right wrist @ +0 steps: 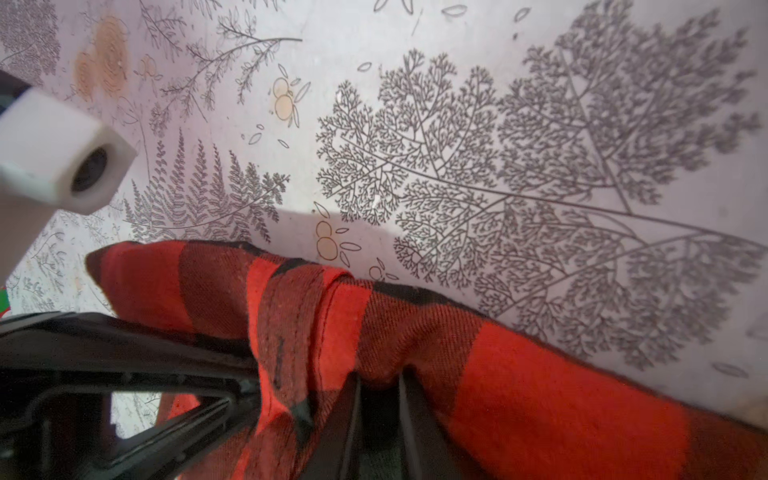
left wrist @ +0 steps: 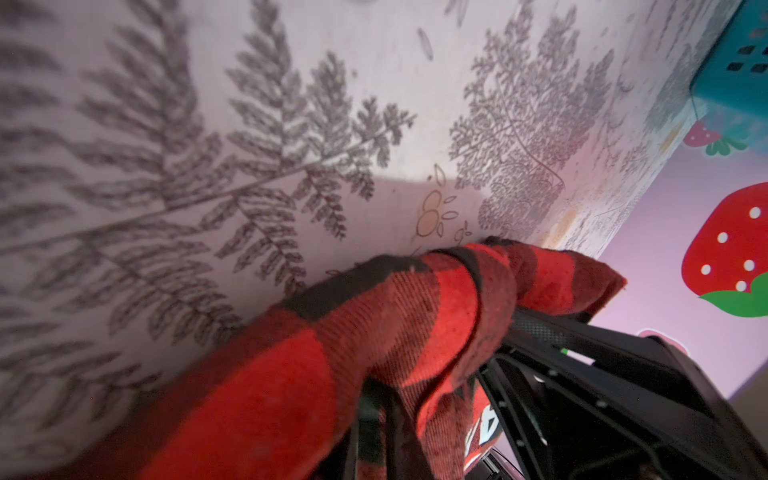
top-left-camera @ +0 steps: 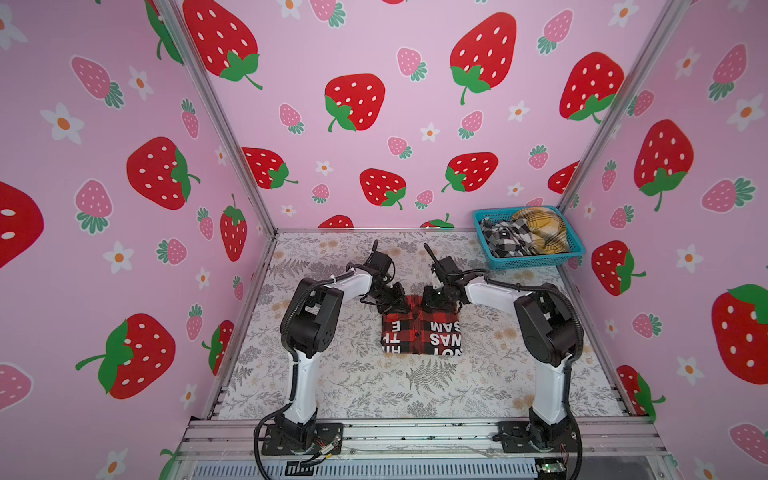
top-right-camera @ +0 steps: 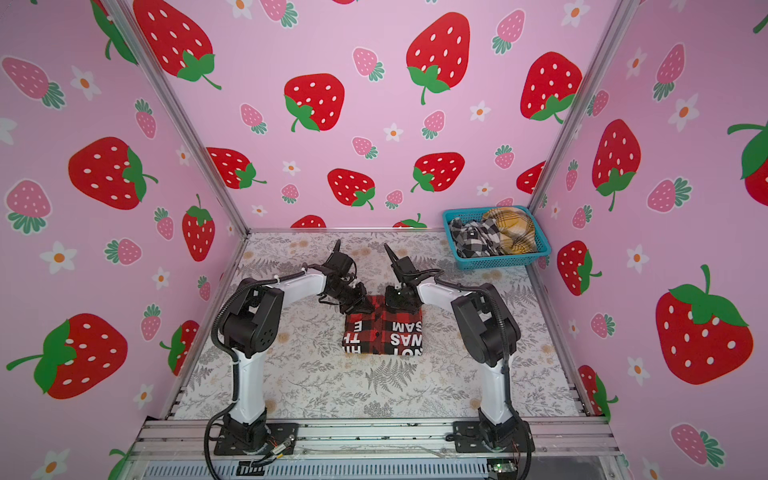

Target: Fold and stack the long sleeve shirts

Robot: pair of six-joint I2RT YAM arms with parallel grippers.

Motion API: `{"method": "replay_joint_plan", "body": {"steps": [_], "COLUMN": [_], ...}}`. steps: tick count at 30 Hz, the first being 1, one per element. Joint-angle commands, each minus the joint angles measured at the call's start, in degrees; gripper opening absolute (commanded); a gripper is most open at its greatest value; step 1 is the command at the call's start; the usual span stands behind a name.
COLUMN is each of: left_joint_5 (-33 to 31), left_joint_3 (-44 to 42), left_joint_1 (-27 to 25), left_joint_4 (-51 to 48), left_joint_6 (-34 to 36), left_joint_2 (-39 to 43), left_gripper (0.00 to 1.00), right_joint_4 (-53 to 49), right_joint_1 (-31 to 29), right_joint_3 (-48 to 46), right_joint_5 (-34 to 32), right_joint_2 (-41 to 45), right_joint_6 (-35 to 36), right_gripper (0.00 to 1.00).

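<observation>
Mid-table, red shirt (top-left-camera: 420, 336) is lying folded into a rectangle, white letters showing. Left gripper (top-left-camera: 394, 308) and right gripper (top-left-camera: 437, 305) are both sitting at its far edge, jaws narrow, each pinching a bunch of red cloth (clear in the wrist views). Far right, basket (top-left-camera: 536, 262) is holding checked shirt (top-left-camera: 505, 240) and yellow shirt (top-left-camera: 542, 232) — crumpled, side by side.
</observation>
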State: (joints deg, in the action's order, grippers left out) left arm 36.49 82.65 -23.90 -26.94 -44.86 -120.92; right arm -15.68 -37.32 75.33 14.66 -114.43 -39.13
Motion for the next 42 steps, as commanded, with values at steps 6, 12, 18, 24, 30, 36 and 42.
{"method": "replay_joint_plan", "body": {"steps": [6,12,18,24,30,36,42], "left_joint_5": [-1.6,-1.7,-0.2,-0.6,0.1,-1.7,-8.1], "left_joint_3": [0.3,-4.3,-6.3,-7.4,-7.5,-4.6,-4.0], "left_joint_1": [-0.1,-1.2,-4.7,-4.8,-4.8,-4.6,-3.4], "left_joint_4": [-2.6,-1.1,2.1,4.2,4.8,0.7,-5.6], "left_joint_6": [-0.3,-2.0,-4.0,-4.5,-4.2,-1.3,5.2], "left_joint_2": [5.7,12.6,11.0,6.5,3.6,9.0,20.6], "left_gripper": [0.21,0.22,0.19,0.18,0.17,0.24,0.34], "right_joint_4": [-5.1,-3.5,0.4,8.5,6.7,-1.8,-3.9], "right_joint_1": [-1.0,-5.1,-9.6,-10.2,-10.1,-9.3,-4.7], "right_joint_3": [-1.4,-8.7,-15.8,-25.1,-25.4,-19.9,-19.6], "right_joint_5": [-1.3,-0.9,-0.9,2.5,1.6,-3.1,-4.8], "right_joint_2": [7.5,16.4,20.6,20.3,19.9,25.7,29.0], "right_joint_6": [1.0,-2.6,-7.0,-12.3,-11.9,-8.0,-5.8], "right_gripper": [0.22,0.23,0.22,0.22,0.19,0.23,0.23]}}
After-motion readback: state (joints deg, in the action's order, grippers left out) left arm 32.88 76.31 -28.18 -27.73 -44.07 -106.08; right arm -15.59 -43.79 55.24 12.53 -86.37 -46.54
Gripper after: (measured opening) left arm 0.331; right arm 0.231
